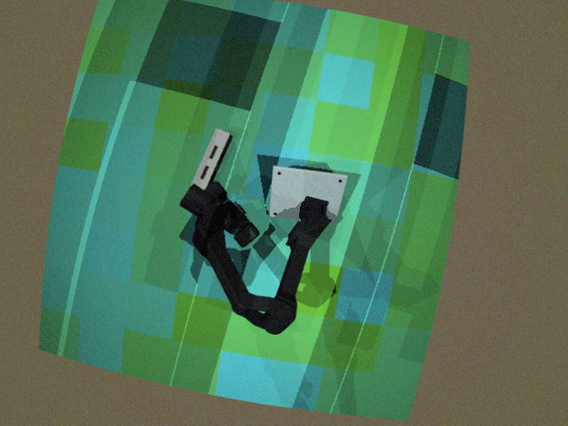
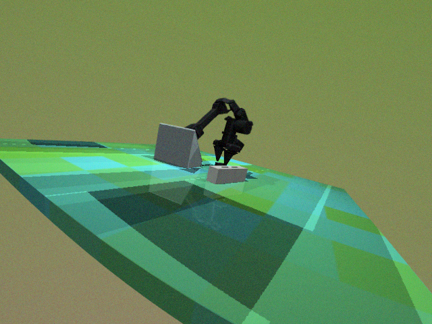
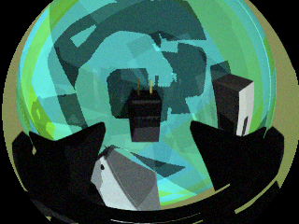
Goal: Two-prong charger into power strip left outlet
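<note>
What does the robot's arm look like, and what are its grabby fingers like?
The arm is black all over, with chunky joints and straight links between them. Its gripper is black too, with two wedge-shaped fingers that narrow to points. I can't see any stickers or loose cables.

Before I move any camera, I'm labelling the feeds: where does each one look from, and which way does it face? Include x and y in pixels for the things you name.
Top: high overhead, facing down on the pale two-slot power strip [image 1: 219, 138] [image 2: 228, 175] [image 3: 247, 112], grey wedge-shaped block [image 1: 293, 187] [image 2: 174, 146] [image 3: 135, 175] and black arm [image 1: 224, 270] [image 2: 207, 118].
Exterior: low beyond the strip, facing the arm across the table; open gripper [image 2: 221, 162] [image 3: 148, 126] included.
Wrist: on the arm's end, facing out past both fingers at the black two-prong charger [image 3: 145, 119].
All three share strip and block.
</note>
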Motion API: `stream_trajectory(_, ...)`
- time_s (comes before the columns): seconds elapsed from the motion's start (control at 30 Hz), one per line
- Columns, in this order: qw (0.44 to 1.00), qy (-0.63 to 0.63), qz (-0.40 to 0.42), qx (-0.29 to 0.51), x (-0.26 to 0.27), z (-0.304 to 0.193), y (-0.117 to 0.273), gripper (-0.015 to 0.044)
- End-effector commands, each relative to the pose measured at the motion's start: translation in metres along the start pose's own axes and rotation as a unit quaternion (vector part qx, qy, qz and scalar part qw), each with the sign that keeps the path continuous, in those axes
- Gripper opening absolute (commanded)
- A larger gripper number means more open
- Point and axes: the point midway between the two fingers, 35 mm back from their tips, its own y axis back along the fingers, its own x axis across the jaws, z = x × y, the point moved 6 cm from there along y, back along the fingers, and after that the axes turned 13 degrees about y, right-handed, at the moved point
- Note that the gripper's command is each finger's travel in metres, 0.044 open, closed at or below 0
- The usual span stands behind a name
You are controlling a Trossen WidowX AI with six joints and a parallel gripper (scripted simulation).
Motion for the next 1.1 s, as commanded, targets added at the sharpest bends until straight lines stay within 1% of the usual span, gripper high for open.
stream_trajectory(0.0,1.0,-0.004,0.002,-0.003,0.001,0.0,-0.007,0.044)
stream_trajectory(0.6,1.0,-0.004,0.004,-0.004,0.002,0.002,-0.033,0.044)
stream_trajectory(0.97,1.0,0.0,0.001,-0.001,0.001,0.003,-0.03,0.0151)
stream_trajectory(1.07,1.0,0.0,0.001,-0.001,0.001,0.003,-0.03,0.0131)
